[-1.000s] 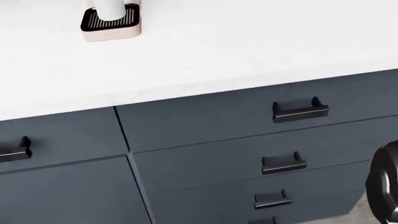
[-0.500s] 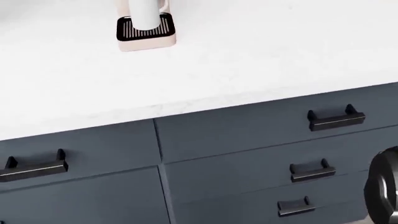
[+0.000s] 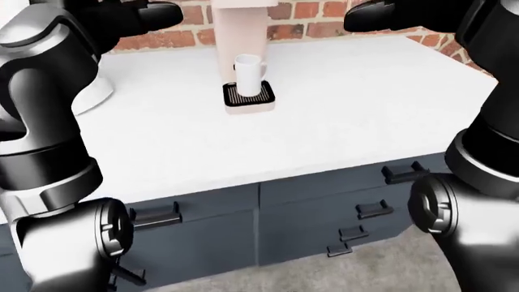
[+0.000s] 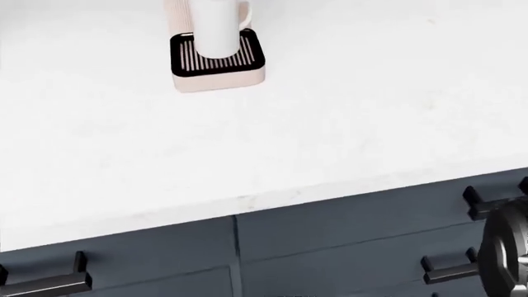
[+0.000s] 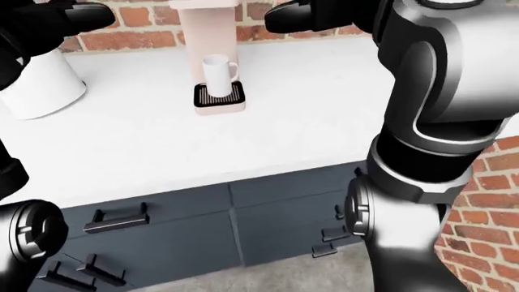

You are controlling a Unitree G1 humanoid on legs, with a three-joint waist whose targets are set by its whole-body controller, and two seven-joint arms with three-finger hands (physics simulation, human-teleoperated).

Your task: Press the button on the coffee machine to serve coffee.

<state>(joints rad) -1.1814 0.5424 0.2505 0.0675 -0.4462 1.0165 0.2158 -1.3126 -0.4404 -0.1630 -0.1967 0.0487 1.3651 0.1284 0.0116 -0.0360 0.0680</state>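
The coffee machine (image 3: 241,30) is a pale pink column standing at the far side of the white counter; its top is cut off by the picture's upper edge and no button shows. A white mug (image 3: 248,70) stands on its black slatted drip tray (image 4: 217,59). My left hand (image 3: 154,12) hovers high at the left of the machine, dark fingers stretched toward it and holding nothing. My right hand (image 3: 377,15) hangs at the same height on the machine's right, also open and empty. Neither hand touches the machine.
A white rounded vessel (image 5: 41,85) sits on the counter (image 4: 330,124) at the left. A brick wall (image 5: 121,30) backs the counter. Dark blue drawers with black handles (image 3: 154,216) run below its edge. My right arm's black joint (image 4: 507,253) shows at the head view's lower right.
The whole head view has shifted: the drip tray and mug slid right and down in the picture, and the drawers dropped toward the bottom. The camera moved, not the things.
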